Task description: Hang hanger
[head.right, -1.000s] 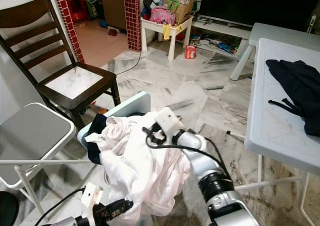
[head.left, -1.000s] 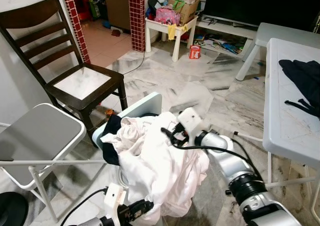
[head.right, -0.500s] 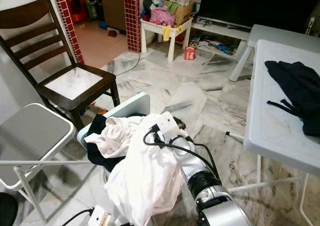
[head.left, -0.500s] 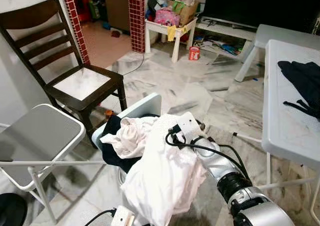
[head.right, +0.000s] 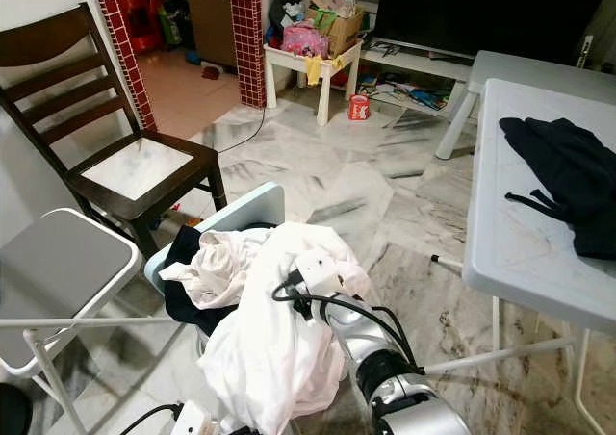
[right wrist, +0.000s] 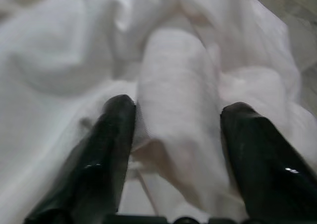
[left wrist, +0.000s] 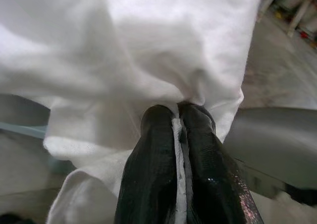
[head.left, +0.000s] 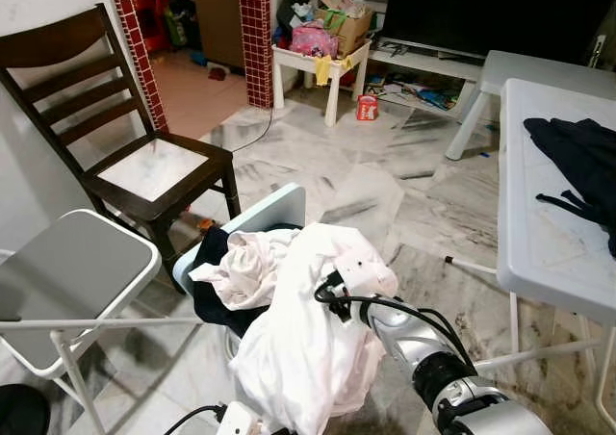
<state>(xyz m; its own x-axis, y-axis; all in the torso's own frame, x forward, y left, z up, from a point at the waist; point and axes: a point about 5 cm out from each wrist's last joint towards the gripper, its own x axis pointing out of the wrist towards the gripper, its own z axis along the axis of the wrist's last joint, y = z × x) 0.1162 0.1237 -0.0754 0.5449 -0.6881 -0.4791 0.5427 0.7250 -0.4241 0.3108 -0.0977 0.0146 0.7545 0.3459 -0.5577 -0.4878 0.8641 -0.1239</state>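
A big white garment (head.left: 308,348) hangs in a heap off a light blue seat (head.left: 274,209), over a pale pink cloth (head.left: 241,267) and a dark one (head.left: 210,295). My left gripper (left wrist: 177,111) is shut on a thin edge of the white garment, low at the near side of the heap. My right gripper (right wrist: 178,112) is open and pushed into the top of the heap, with a thick fold of white cloth (right wrist: 176,95) lying between its fingers (right wrist: 116,130). The right wrist (head.left: 352,273) sits on the garment's crest. I see no hanger.
A dark wooden chair (head.left: 144,166) and a grey folding chair (head.left: 67,271) stand to the left. A white table (head.left: 549,233) with a black garment (head.left: 582,156) is on the right. A small cluttered white table (head.left: 318,55) stands at the back, with marble floor between.
My right arm has drawn back toward me and sunk into the top of the white garment. The left arm has dropped low at the frame's bottom. The garment now hangs smoother.
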